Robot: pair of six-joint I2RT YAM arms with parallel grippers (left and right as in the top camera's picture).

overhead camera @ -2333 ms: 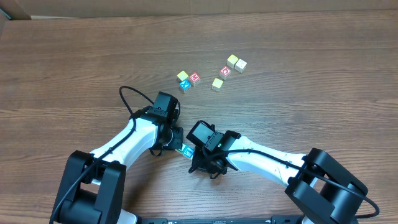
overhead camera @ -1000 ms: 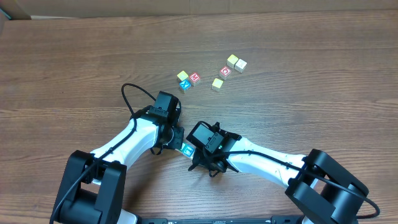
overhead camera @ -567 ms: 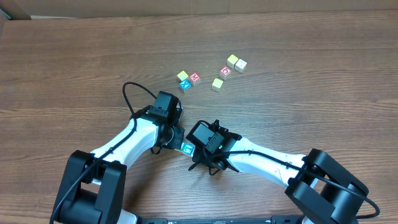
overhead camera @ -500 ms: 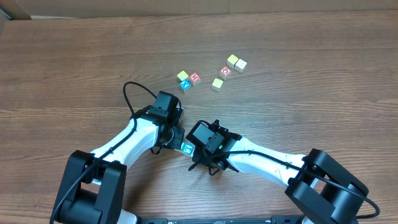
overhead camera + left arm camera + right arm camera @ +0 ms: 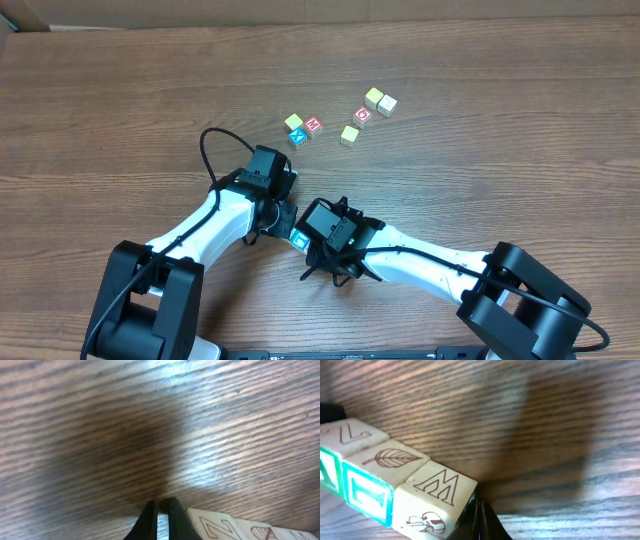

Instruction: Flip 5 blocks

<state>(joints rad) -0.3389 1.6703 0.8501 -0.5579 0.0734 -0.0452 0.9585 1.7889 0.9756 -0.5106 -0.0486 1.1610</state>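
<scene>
A row of three blocks lies between my two grippers: a cream Z block (image 5: 351, 435), a leaf block with a teal face (image 5: 379, 474), and an M block (image 5: 439, 494). From overhead only a teal face (image 5: 298, 238) of this row shows, under the arms. My right gripper (image 5: 479, 519) is shut and empty, its tips on the table against the M block's side. Just left of the Z block (image 5: 220, 525), my left gripper (image 5: 160, 512) is shut and empty. Several more blocks lie farther back, such as a red M block (image 5: 313, 125) and a blue one (image 5: 297, 137).
The far group also holds a yellow block (image 5: 293, 121), a yellow-green block (image 5: 349, 134), a red O block (image 5: 362, 114) and a yellow and cream pair (image 5: 380, 100). The wooden table (image 5: 520, 150) runs to a back edge at the top. A black cable (image 5: 215, 150) loops off the left arm.
The right wrist has crept slightly farther back, and the teal face between the arms shows a little less. The far blocks have not moved.
</scene>
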